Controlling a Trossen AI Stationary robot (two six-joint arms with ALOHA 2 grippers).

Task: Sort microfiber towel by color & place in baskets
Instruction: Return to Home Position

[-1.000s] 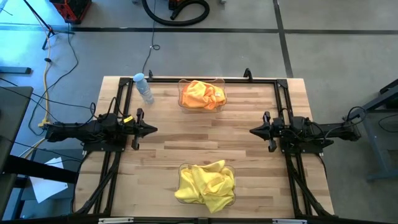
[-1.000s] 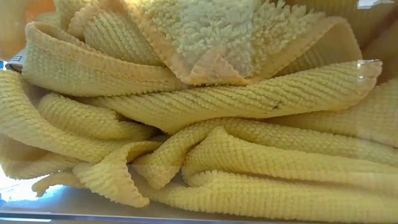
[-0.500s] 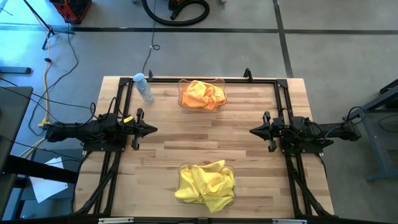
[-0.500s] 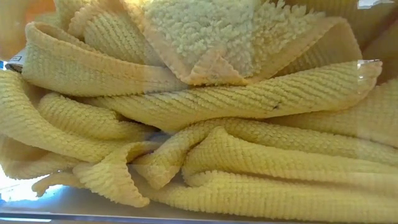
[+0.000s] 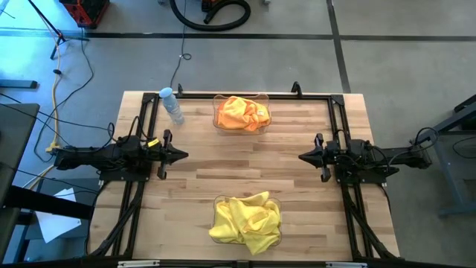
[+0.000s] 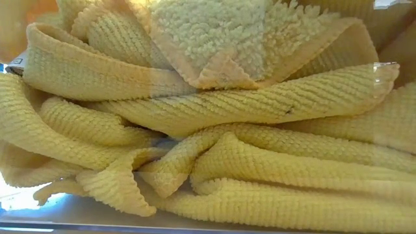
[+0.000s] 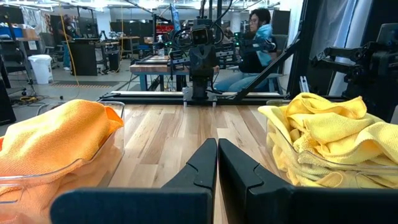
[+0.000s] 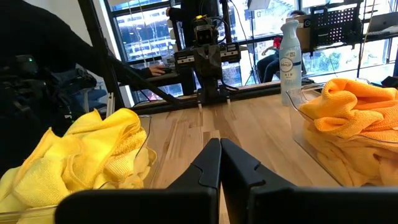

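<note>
While towels (image 5: pixel 248 218) fill both baskets (image 7: pixel 112 149), left pincer (image 5: pixel 184 155), right pincer (image 5: pixel 301 157) sit closed.

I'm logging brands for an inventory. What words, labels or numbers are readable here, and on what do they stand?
Label on the bottle: blue and white, too blurred to read.
White tag on a yellow towel: too small to read.
Nothing else shows legible text.

Left gripper (image 5: pixel 181 155) and right gripper (image 5: pixel 303 157) point at each other — both apparently pinched fully closed.
</note>
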